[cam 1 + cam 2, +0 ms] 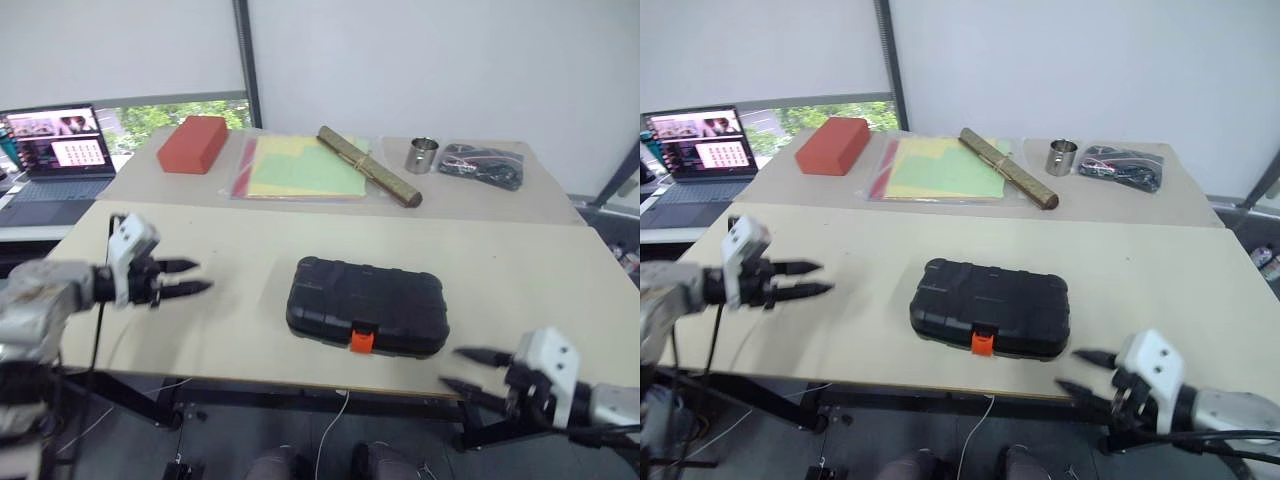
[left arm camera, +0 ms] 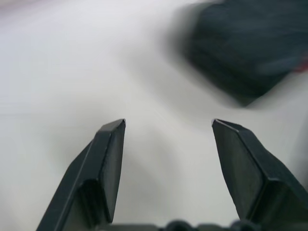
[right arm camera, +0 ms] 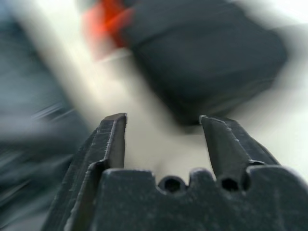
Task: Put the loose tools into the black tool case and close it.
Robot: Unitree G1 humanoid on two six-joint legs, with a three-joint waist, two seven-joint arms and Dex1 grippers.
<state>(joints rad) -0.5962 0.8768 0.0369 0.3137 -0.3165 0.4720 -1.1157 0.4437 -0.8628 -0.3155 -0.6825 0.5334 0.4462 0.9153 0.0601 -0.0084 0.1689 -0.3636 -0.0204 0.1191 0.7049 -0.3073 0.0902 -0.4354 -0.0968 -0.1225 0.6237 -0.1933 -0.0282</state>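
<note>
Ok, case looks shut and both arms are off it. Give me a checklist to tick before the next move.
1. Case lid down: ok, it lies flat and closed on the front table.
2. Orange latch fastened: cannot tell; it sits at the front edge, its catch is too small to read.
3. No loose tools on the front table: ok.
4. Left gripper off the case: ok, open, empty, to the case's left.
5. Right gripper off the case: ok, open, empty, at the table's near edge.
6. Back table items, such as the red block and metal cup, away from the arms: ok.
</note>
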